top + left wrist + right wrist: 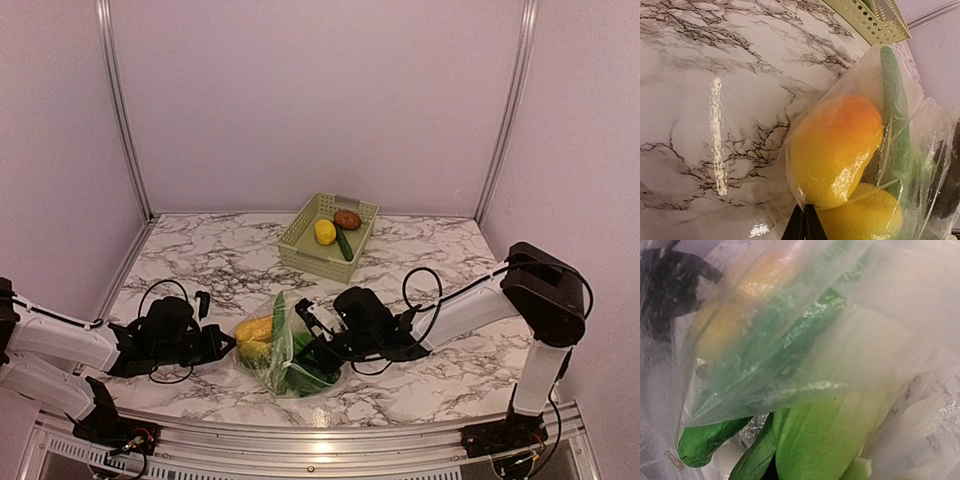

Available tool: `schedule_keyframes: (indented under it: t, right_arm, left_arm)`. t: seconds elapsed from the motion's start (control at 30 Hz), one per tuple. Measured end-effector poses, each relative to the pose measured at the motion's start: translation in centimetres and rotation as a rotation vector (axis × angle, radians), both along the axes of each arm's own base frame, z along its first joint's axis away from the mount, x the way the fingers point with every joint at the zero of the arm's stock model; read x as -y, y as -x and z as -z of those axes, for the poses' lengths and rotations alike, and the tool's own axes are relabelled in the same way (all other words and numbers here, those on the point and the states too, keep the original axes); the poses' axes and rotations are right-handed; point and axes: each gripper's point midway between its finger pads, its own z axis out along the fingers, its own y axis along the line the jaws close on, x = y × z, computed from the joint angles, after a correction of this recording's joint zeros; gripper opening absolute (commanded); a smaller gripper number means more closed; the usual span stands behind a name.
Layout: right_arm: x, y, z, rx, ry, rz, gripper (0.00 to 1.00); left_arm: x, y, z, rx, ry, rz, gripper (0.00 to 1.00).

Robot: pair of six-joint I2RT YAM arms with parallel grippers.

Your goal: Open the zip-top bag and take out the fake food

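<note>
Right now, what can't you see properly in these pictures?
- Right wrist view: right end effector, hidden behind the clear crinkly zip-top bag and white-green leafy plastic vegetable.
- Left wrist view: pale green slotted plastic basket, cut off by the top edge.
- Left wrist view: left end effector, mostly cut off below.

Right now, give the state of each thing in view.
zip-top bag, filled, seal unclear
fake food, inside the bag
basket, upright, three pieces inside
left gripper, shut on the bag's edge
right gripper, against the bag, jaws hidden
</note>
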Motion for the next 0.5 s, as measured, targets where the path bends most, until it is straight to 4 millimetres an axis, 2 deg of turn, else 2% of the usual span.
schedule_keyframes:
  t: [0.17, 0.27, 0.5]
  right_arm:
    - [1.2, -0.4, -0.5, 0.003, 0.015, 0.006, 0.0]
    - [1.6, -0.6, -1.2, 0.009, 0.012, -0.001, 0.0]
    - [1.7, 0.7, -3.6, 0.01, -0.026, -0.076, 0.0]
  left_arm:
    - [-0.8, -1.1, -2.5, 0.069, 0.034, -0.054, 0.0]
    - [-2.0, -1.6, -3.7, 0.109, 0.028, -0.106, 0.0]
    - [-4.6, -2.1, -3.1, 0.109, -0.077, -0.194, 0.0]
